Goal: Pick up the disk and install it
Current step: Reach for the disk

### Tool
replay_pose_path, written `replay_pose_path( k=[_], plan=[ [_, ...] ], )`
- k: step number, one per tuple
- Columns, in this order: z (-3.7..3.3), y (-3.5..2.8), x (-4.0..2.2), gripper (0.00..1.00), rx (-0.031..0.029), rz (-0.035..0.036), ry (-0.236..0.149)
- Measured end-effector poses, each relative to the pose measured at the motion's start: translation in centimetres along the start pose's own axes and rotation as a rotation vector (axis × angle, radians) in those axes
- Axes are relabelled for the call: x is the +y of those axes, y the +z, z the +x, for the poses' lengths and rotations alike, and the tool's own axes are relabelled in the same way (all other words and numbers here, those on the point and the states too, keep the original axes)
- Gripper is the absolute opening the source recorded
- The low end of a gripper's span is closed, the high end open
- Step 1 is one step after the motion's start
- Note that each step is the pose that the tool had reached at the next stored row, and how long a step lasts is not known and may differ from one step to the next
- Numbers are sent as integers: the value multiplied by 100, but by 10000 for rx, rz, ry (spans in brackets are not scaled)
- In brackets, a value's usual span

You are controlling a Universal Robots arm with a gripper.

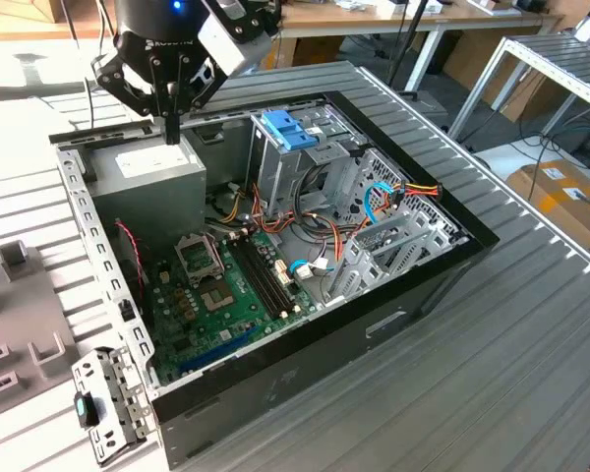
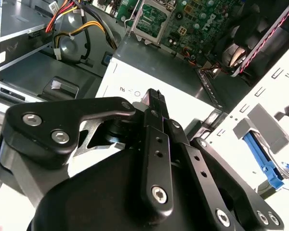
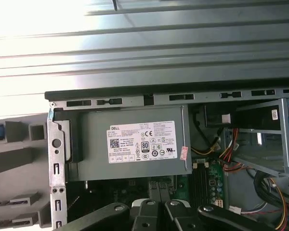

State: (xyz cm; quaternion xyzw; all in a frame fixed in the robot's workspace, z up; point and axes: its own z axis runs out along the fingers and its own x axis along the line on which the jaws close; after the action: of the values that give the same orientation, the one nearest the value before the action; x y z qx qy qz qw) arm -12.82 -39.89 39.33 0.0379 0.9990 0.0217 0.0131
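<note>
The disk is in view. My gripper (image 1: pixel 169 133) hangs over the back left corner of the open computer case (image 1: pixel 393 305), just above the grey power-supply box (image 1: pixel 147 182) with its white sticker. Its two black fingers are pressed together and hold nothing. In both wrist views the shut fingertips (image 2: pixel 153 96) (image 3: pixel 160 204) point down at the power-supply box (image 3: pixel 135 144). The metal drive cage (image 1: pixel 295 167) with a light-blue plastic bracket (image 1: pixel 288 128) on top stands to the exterior view's right of the gripper.
The green motherboard (image 1: pixel 226 285) and coloured cables (image 1: pixel 393 192) lie inside the case. A grey fixture plate (image 1: pixel 20 315) with raised blocks sits at the exterior view's left, with a small metal bracket (image 1: pixel 103 403) in front. The disk in its blue caddy lies on the fixture.
</note>
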Motion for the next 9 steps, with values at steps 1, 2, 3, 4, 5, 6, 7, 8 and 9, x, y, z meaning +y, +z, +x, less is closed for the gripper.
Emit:
replay_pose_path(
  k=[1,2,3,4,5,6,7,8,9],
  plan=[
    [6,0,0,11,0,0,0],
    [10,-1,-1,11,0,1,0],
    [13,-1,-1,11,0,0,0],
    [27,-1,-2,11,0,0,0],
    [32,-1,-2,11,0,0,0],
    [36,-1,-3,11,0,-1,1],
    [42,-1,-3,11,0,0,0],
    [47,-1,-4,11,0,0,0],
    [50,-2,-4,11,0,1,1]
  ],
)
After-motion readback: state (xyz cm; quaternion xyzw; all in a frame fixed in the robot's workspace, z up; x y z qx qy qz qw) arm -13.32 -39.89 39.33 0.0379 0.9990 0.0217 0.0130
